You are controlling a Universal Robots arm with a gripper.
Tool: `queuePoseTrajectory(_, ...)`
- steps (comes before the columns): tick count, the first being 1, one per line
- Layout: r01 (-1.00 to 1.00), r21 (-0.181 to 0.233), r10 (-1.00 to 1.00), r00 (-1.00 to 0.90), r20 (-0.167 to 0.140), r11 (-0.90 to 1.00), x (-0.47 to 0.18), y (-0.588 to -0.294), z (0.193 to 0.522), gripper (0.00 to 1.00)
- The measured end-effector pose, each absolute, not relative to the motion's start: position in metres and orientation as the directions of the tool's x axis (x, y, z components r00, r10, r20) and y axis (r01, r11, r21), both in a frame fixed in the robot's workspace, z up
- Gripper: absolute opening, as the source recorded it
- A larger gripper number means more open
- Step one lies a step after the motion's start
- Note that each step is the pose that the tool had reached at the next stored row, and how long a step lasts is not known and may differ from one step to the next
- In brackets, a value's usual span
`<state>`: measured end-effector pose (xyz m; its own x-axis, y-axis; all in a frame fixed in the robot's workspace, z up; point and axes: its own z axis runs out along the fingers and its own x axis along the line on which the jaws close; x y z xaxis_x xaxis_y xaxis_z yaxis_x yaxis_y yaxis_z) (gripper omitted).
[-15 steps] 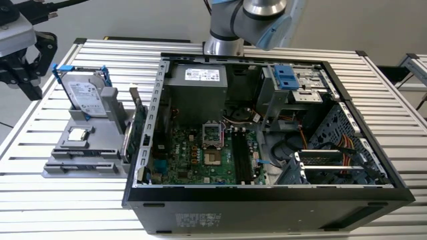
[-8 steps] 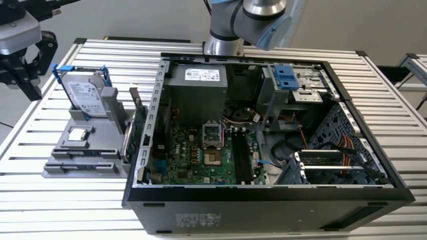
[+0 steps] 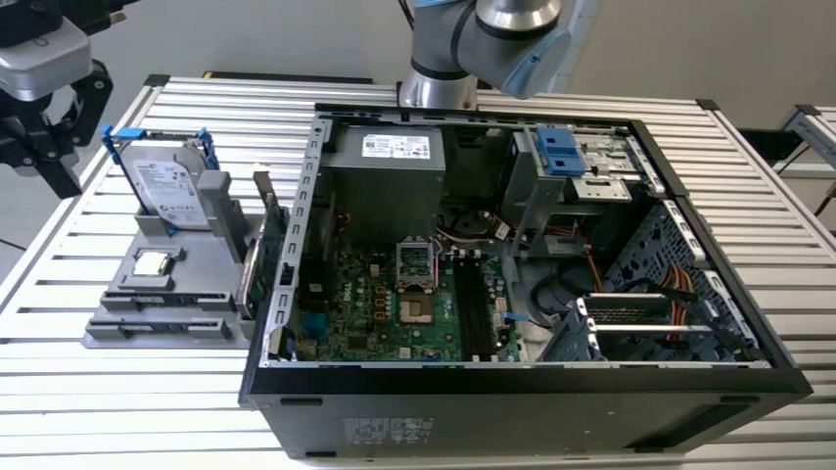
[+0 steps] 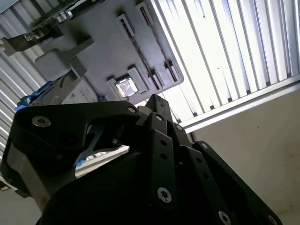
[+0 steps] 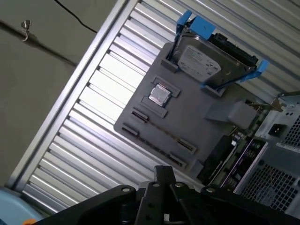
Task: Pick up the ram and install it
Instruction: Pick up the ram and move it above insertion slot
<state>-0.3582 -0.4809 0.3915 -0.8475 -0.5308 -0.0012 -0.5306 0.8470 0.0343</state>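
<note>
The ram (image 5: 162, 131), apparently the thin strip seen edge-on, stands in a long slot of the grey tray (image 5: 199, 119), near the processor chip (image 5: 159, 95). The gripper (image 3: 39, 147) hangs well apart at the exterior view's left; it is closed.

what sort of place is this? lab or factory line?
Probably a robotics lab bench for PC assembly: an open computer case on a slatted metal table, a grey holder with a hard drive beside it, a robot arm behind.
</note>
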Motion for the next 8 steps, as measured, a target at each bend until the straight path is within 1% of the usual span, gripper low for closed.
queuePoseTrajectory(8, -0.602, 0.031, -0.602, -0.798, 0.001, 0.798, -0.3583, -0.4809, 0.3915, 0.0)
